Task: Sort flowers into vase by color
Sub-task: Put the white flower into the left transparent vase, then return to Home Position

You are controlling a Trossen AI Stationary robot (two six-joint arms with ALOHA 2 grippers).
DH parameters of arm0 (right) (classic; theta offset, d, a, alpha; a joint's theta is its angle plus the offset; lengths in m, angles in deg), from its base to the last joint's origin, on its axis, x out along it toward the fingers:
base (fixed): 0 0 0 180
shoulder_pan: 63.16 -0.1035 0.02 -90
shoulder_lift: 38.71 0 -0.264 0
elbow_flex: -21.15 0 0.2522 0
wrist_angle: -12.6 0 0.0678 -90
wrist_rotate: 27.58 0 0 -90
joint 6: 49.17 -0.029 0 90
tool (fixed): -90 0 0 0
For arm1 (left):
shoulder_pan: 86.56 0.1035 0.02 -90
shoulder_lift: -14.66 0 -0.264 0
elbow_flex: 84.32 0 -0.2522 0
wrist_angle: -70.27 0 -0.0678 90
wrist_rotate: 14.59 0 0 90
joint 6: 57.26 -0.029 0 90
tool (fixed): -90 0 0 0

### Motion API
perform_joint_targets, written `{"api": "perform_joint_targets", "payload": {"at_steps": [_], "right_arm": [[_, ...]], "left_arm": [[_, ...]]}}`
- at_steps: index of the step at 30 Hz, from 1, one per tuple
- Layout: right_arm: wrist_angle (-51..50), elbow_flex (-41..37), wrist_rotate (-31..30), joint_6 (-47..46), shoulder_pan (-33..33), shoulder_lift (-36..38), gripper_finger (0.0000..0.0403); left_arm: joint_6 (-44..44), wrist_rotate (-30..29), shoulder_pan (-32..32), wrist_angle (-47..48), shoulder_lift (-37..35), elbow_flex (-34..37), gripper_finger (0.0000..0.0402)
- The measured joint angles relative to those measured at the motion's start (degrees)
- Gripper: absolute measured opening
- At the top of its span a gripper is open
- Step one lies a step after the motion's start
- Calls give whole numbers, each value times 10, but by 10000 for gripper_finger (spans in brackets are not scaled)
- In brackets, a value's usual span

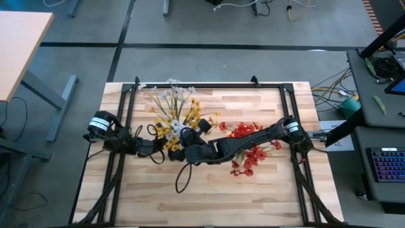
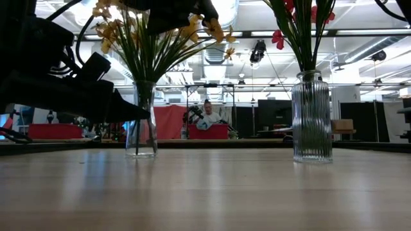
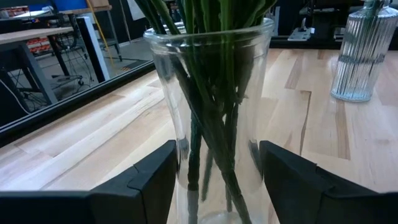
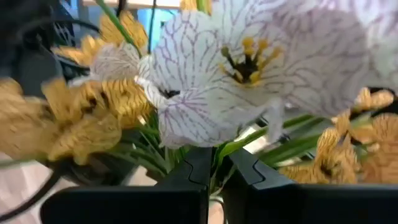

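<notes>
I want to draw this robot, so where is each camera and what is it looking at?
High view: above, looking straight down at the table and both arms.
Low view: at tabletop height, facing the clear vase and ribbed vase.
Left wrist view: on the left arm; left gripper around the clear vase.
Right wrist view: on the right arm; right gripper pinching a white flower stem.
Low and left wrist views share both vases.

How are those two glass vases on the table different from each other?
The smooth vase has plain clear walls; the ribbed vase is fluted top to bottom. The smooth vase holds yellow and white flowers, the ribbed one red flowers. The left gripper has its jaws on either side of the smooth vase; nothing grips the ribbed one. Both stand upright, holding green stems.
</notes>
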Motion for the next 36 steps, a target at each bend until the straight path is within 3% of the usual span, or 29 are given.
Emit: {"api": "perform_joint_targets", "payload": {"at_steps": [14,27,36], "right_arm": [[-26,8,-7,-10,-2,0,21],[-70,62,-7,4,-22,1,160],[-128,112,-7,4,-40,2,214]], "left_arm": [[5,0,0,0,0,0,201],[19,0,0,3,0,0,234],[21,0,-1,1,-9,1,255]]}}
